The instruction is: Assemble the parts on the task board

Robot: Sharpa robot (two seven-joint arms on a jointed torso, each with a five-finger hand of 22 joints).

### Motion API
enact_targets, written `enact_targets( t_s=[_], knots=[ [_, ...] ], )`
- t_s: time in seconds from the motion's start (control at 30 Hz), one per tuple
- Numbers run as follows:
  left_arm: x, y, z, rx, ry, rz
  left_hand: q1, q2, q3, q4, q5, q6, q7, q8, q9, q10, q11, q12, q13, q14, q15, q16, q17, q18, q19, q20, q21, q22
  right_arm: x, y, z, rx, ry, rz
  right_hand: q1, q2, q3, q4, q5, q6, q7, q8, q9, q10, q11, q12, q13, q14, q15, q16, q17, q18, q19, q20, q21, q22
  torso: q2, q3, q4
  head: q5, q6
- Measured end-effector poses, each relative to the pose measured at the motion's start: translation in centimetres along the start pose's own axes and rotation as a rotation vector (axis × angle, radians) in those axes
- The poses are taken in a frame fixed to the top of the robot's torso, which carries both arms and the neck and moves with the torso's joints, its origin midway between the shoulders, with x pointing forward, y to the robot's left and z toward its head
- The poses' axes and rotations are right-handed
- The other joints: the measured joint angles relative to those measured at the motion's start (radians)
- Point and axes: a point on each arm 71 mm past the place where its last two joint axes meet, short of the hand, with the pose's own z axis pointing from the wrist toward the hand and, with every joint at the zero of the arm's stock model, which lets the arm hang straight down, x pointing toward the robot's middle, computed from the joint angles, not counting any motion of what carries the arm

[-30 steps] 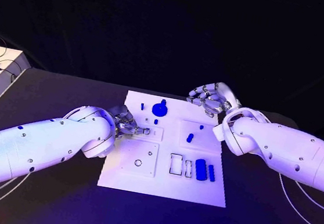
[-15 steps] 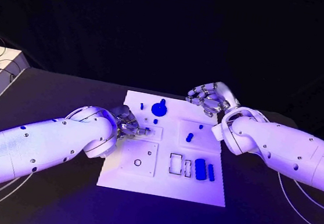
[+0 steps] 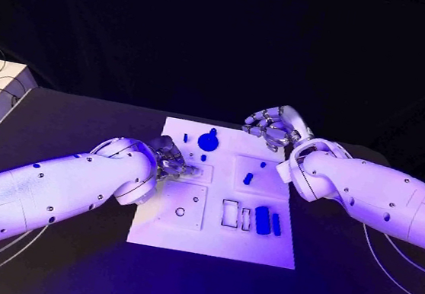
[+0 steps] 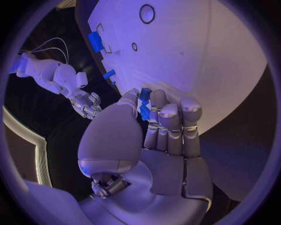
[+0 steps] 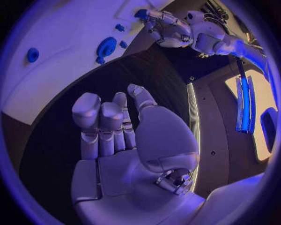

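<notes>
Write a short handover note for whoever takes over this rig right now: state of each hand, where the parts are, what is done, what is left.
Left hand: pinches a small blue part between thumb and fingers, at the left edge of the task board.
Right hand: holds nothing, fingers curled, off the board's far right corner.
On the board: a round blue part at the far end, a small blue piece mid-board, blue blocks by the near-right slots.
Done: one part picked up.
Left: seat the held part, then the others; which already sit home I cannot tell.

I see blue parts (image 3: 262, 220) on the white task board (image 3: 213, 240) (black table (image 3: 83, 124) beneath), silver hands.
</notes>
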Motion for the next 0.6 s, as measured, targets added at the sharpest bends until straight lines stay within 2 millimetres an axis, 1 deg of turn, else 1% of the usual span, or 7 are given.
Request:
enact_targets(
  t_s=[0.23,0.4,0.6],
  knots=[
    [0.23,-0.43,0.17,0.008,-0.001,-0.001,0.000,0.000,0.000,0.000,0.000,0.000,0.000,-0.001,0.002,0.000,0.000,0.000,0.000,0.000,0.000,0.000,0.000,0.000,0.000,0.000,0.000,0.000,0.04,0.04,0.02,0.000,0.001,0.000,0.000,0.000,0.000,0.000,0.001,0.000,0.000,0.000,0.000,0.000,0.000,0.000,0.000,0.000,0.000,0.000,0.000,0.000,0.000,0.000,0.000,0.000,0.000,0.0000,0.0001,-0.002,-0.003],
    [0.23,-0.54,0.29,0.009,-0.006,0.001,0.000,0.000,0.000,0.000,0.000,0.000,0.000,-0.001,0.003,0.000,0.000,0.000,0.000,0.000,0.000,0.000,0.000,0.000,0.000,0.000,-0.001,0.000,0.10,0.07,0.04,0.000,0.002,0.001,0.000,0.000,0.000,0.000,0.001,0.000,0.000,0.000,0.000,0.000,0.000,0.000,0.000,0.000,0.000,0.000,0.000,0.000,0.000,0.000,0.000,0.000,0.000,0.0000,0.0013,-0.003,-0.005],
    [0.20,-0.58,0.41,0.007,-0.008,0.003,0.000,0.000,0.000,0.000,0.000,0.000,0.000,-0.001,0.007,0.000,0.000,0.000,0.001,0.000,0.000,0.000,0.000,0.000,0.000,0.000,-0.001,0.000,0.16,0.10,0.05,0.001,0.004,0.001,0.000,0.000,0.000,0.000,0.001,0.000,0.000,0.000,0.000,0.000,0.000,0.000,0.000,0.000,0.000,0.000,0.001,0.000,0.000,0.000,0.000,0.000,-0.001,-0.0003,0.0014,-0.005,-0.007]
  ],
)
